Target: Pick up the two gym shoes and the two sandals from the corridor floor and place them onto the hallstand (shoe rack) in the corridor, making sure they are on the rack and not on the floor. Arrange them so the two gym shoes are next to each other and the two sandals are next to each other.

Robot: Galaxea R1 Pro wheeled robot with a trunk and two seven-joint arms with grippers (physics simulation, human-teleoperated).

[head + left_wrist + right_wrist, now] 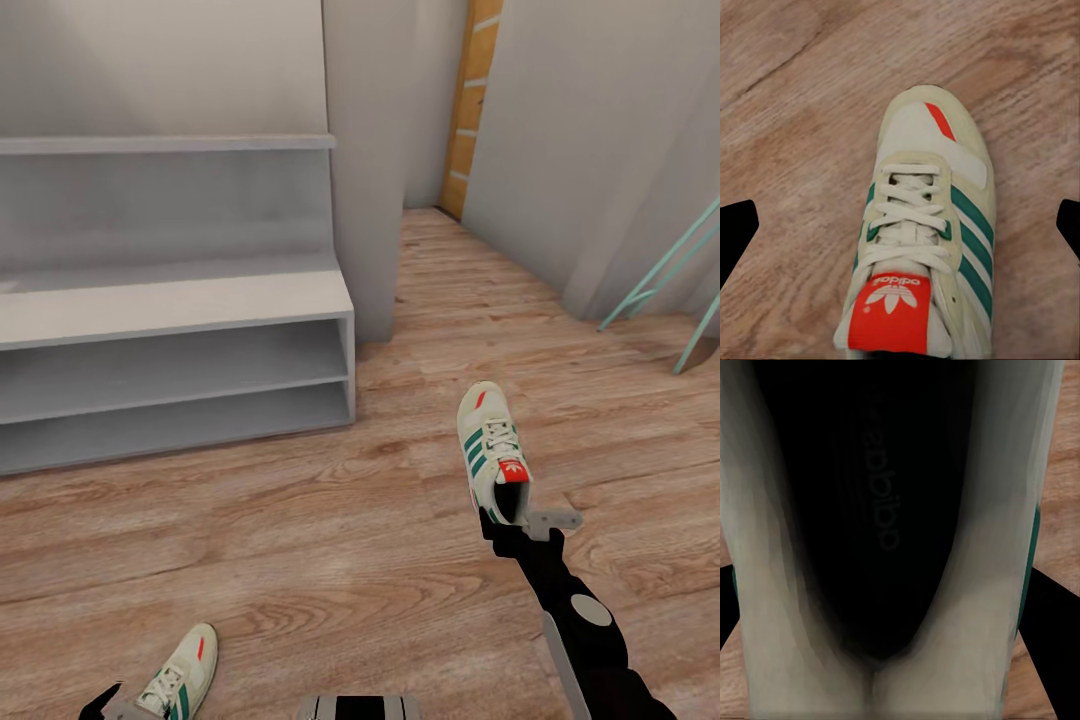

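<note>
Two long shelves of your hallstand (180, 345) stand bare at the left, on the wood-grain corridor floor (330, 540). One gym shoe (492, 450) sits at your right gripper (515, 528), toe pointing away, with the fingers at its heel end and its dark inside close before the wrist camera; you cannot tell whether they pinch it. Your other gym shoe (924, 240) lies on the floor between the spread fingers of your left gripper (900, 225), untouched.
</note>
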